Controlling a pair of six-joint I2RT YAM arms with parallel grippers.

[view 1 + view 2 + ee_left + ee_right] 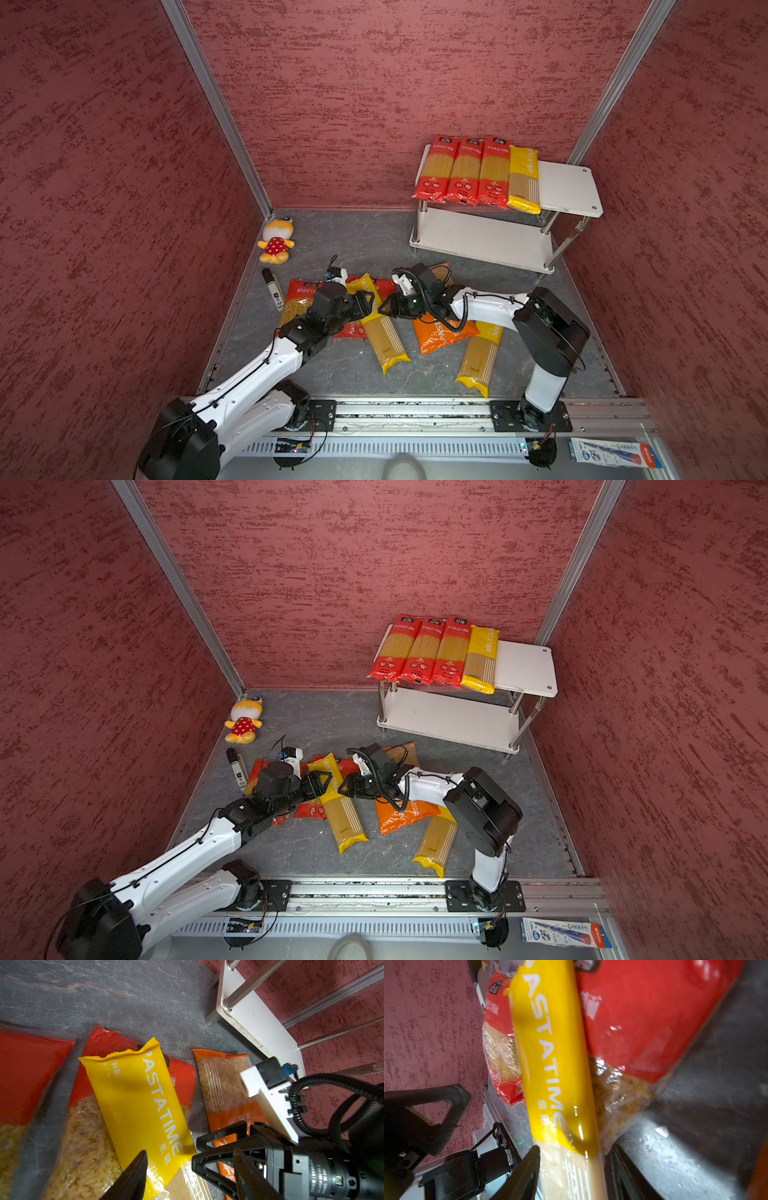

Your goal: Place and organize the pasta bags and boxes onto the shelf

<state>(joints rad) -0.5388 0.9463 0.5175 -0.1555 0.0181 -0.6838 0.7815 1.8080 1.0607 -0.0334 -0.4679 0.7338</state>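
Since the yellow PASTATIME bag (pixel 550 1053) looks stiff, light and slippery, its middle suits grasping; the right gripper (pixel 575 1148) straddles it, grip unclear; the left gripper (pixel 190 1151) stands apart.

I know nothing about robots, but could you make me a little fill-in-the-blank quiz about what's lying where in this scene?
The shelf's top board holds ___ red spaghetti bags.
Beside them lies one ___ PASTATIME bag.
On the floor, another yellow bag lies across a ___ curly-pasta bag.
The plush toy lies in the floor's far ___ corner.
Missing words: three; yellow; red; left.
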